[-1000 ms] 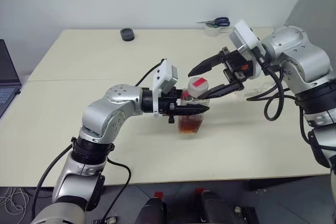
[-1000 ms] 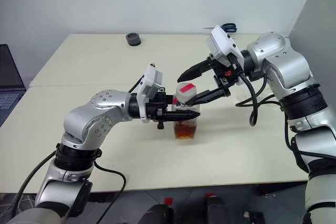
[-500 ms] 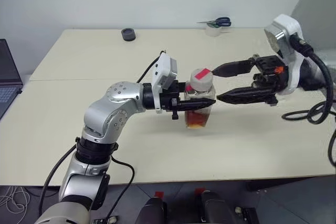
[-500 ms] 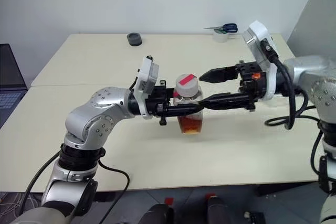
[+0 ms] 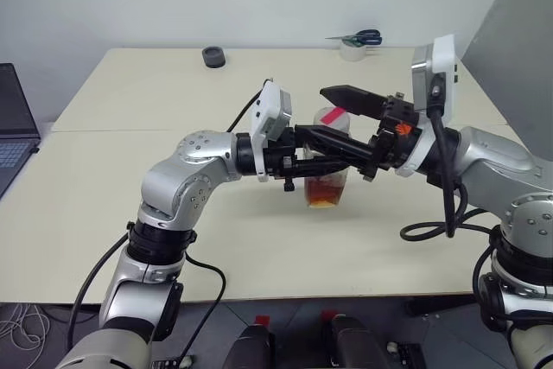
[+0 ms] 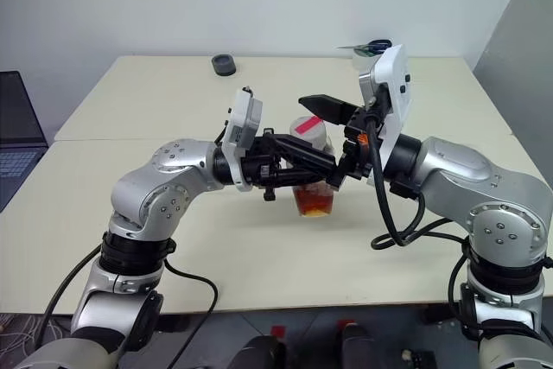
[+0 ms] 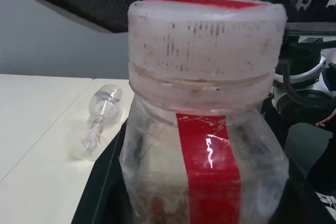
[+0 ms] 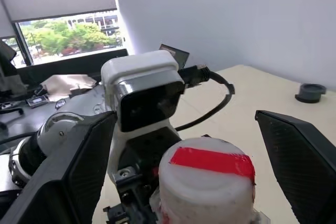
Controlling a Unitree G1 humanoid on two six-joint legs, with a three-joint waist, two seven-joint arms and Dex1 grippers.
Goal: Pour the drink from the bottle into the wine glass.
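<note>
My left gripper [image 5: 313,165] is shut on the neck of the bottle [image 5: 327,177], a clear squarish one with a red label strip [image 7: 209,161]. The bottle is held upright in the air above the middle of the table. Its whitish cap [image 8: 207,181] carries a red strip on top. The amber drink [image 5: 324,191] fills its lower part. My right gripper [image 5: 335,118] is open and reaches in from the right, one black finger [image 8: 296,156] on each side of the cap and clear of it. The wine glass [image 7: 101,117] shows on the tabletop beyond the bottle; it lies on its side.
Scissors on a tape roll [image 5: 353,41] sit at the table's back right. A dark round object [image 5: 212,56] lies at the back centre. A laptop [image 5: 12,127] is at the far left. A grey panel [image 5: 510,32] stands along the right side.
My right arm has swung from the back right round to the near right and rolled its wrist, its open fingers drawing back off the cap to the right, then coming back about it. The left gripper raised the bottle a little.
</note>
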